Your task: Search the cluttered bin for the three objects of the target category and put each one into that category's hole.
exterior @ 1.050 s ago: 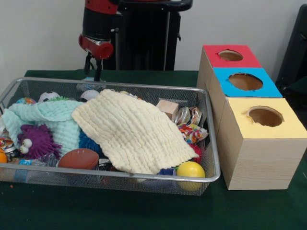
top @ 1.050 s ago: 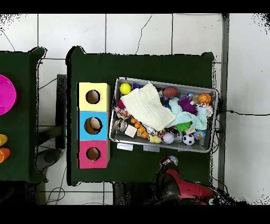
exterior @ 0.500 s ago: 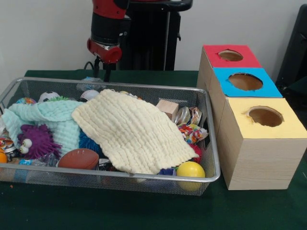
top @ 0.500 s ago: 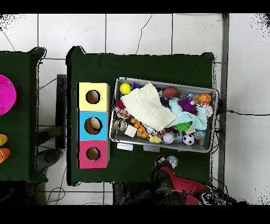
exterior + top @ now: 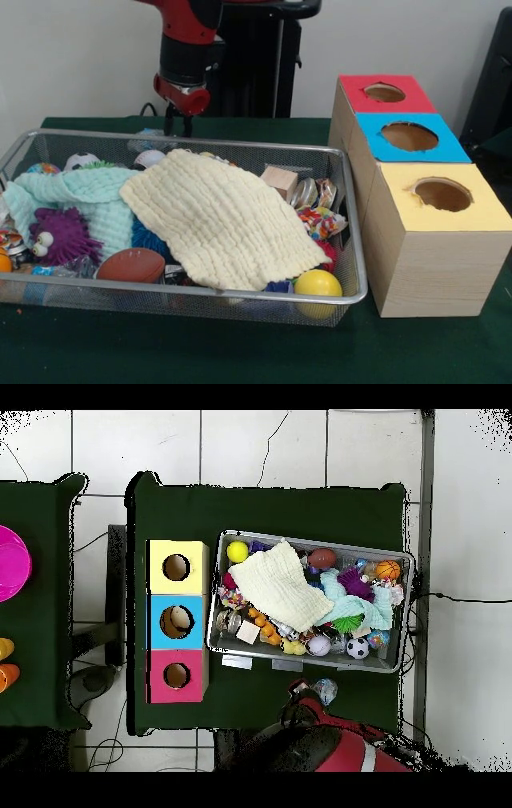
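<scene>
Green-clothed table carries the silver wire-mesh bin [image 5: 352, 240]; the red-and-black gripper [image 5: 178, 126], grip state unclear, hovers behind its far rim.

A dark green table [image 5: 240, 352] carries a wire bin [image 5: 344, 240] beside three wooden boxes [image 5: 432, 264].

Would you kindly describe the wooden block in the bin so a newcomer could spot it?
Start at the wire bin, at its end nearest the coloured boxes. Just past the yellow cloth sits the wooden block, the only plain, pale, square-edged thing among shiny wrappers.
</scene>
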Robot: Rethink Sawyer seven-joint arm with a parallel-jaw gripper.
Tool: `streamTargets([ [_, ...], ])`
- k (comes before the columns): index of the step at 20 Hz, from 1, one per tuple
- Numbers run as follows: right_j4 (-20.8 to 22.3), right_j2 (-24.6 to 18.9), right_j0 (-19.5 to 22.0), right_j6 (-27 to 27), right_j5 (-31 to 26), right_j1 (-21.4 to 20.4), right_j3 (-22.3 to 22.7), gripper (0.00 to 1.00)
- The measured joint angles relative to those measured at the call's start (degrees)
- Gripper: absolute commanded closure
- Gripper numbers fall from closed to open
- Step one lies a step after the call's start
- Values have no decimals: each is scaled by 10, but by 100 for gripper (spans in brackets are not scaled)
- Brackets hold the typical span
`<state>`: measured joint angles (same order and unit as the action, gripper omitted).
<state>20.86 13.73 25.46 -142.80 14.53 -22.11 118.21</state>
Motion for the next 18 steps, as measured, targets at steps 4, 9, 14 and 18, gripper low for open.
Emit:
streamTargets([
  [4, -8, 1, -2, 0, 0, 7, 0, 0],
  [9, -15, 3, -10, 0, -11, 6, 0, 0],
  [14, -15, 3, -12, 0, -48, -1, 0, 0],
  [18, -15, 3, -11, 0, -96, -15, 0, 0],
])
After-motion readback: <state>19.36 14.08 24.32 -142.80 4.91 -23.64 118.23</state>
